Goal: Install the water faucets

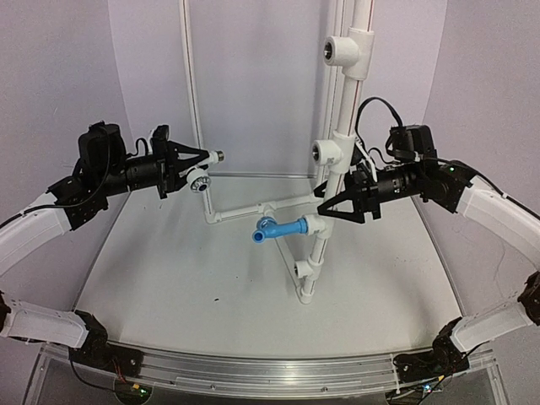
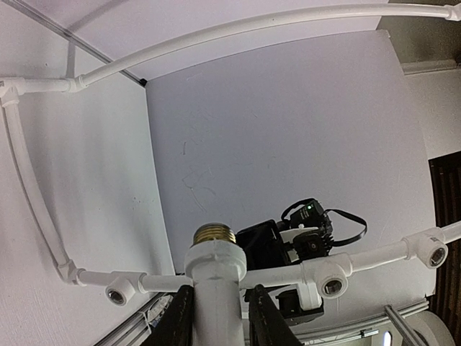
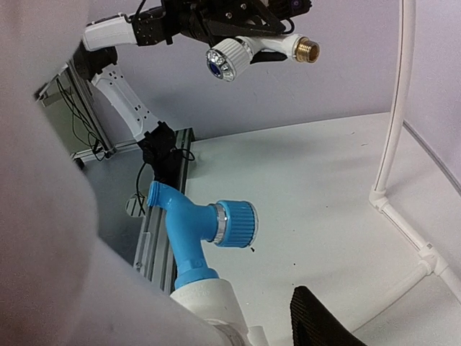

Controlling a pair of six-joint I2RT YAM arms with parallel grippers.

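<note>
**Progress:** about half, as judged. The blue faucet (image 1: 278, 229) is seated in a fitting (image 1: 315, 224) on the pipe frame (image 1: 344, 110), just below the fingertips of the right gripper (image 1: 326, 205). The white faucet (image 1: 207, 169) is not yet installed. The left gripper (image 1: 201, 157) clamps its stem, with the brass thread projecting ahead of the fingertips, well apart from the frame.

**Remaining:** bring the thread to an open fitting and screw it in (two open ports show higher on the upright). The right gripper sits close against the upright; whether it grips anything cannot be told.

**Views:** the left wrist view most closely shows the fingers (image 2: 180, 321) pressed against the stem. Only the right wrist view shows the blue faucet's spout mouth and ribbed knob close up.
</note>
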